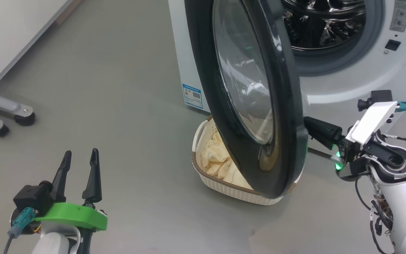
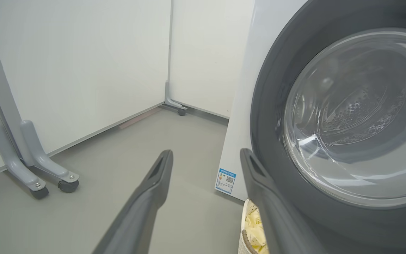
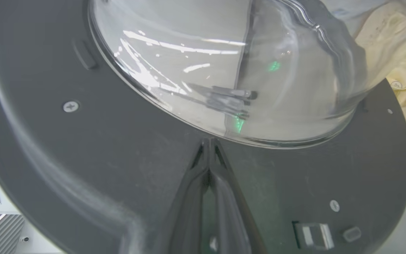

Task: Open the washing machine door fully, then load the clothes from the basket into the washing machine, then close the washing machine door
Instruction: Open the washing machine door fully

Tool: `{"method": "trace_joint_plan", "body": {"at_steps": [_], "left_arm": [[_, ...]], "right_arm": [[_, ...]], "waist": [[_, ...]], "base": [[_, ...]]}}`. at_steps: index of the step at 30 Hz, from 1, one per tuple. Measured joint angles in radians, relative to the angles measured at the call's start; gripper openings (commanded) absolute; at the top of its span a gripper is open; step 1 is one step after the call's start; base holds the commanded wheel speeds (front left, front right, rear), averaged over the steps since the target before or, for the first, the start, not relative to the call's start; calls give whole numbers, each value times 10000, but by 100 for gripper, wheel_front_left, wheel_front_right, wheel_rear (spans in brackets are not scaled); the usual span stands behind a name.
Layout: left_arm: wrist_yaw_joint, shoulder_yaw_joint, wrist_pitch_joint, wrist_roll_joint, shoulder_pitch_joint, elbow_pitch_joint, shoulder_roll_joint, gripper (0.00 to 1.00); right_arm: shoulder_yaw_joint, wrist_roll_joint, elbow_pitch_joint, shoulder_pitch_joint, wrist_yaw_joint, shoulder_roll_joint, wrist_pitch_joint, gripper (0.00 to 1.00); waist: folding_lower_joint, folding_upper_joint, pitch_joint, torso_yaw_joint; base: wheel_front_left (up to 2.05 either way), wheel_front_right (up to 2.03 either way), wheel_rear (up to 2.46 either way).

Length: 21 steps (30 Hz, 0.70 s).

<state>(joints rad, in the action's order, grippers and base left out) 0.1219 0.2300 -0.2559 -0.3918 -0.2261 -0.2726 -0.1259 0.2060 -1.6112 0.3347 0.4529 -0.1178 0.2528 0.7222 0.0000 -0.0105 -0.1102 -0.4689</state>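
The washing machine [image 1: 358, 81] stands at the top right, its steel drum [image 1: 323, 21] showing. The washing machine door [image 1: 280, 106] is partly swung out and seen nearly edge-on. Under and behind it, the basket [image 1: 203, 176] sits on the floor with pale yellow clothes [image 1: 217, 158] inside. My right gripper [image 1: 308, 125] is shut with nothing between its fingers. Its tips [image 3: 210, 141] press on the door's dark inner face [image 3: 100, 148] just below the glass bowl. My left gripper [image 1: 80, 153] hangs open at the lower left, apart from everything. In the left wrist view the left gripper [image 2: 206, 153] points at the bare floor and white wall panels left of the machine's white side [image 2: 245, 88].
Grey wheeled legs [image 1: 16, 113] of a frame stand by the white wall at the left. A blue sticker [image 2: 226, 180] marks the machine's lower corner. Bare grey floor [image 1: 118, 106] lies between my left gripper and the basket.
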Motion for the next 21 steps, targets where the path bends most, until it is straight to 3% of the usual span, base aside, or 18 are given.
{"method": "trace_joint_plan", "body": {"at_steps": [21], "left_arm": [[0, -52, 0, -17, 106, -75, -79, 100]], "right_arm": [[619, -21, -754, -412, 0, -621, 219, 0]], "waist": [[0, 0, 155, -681]], "base": [[0, 0, 0]]}}
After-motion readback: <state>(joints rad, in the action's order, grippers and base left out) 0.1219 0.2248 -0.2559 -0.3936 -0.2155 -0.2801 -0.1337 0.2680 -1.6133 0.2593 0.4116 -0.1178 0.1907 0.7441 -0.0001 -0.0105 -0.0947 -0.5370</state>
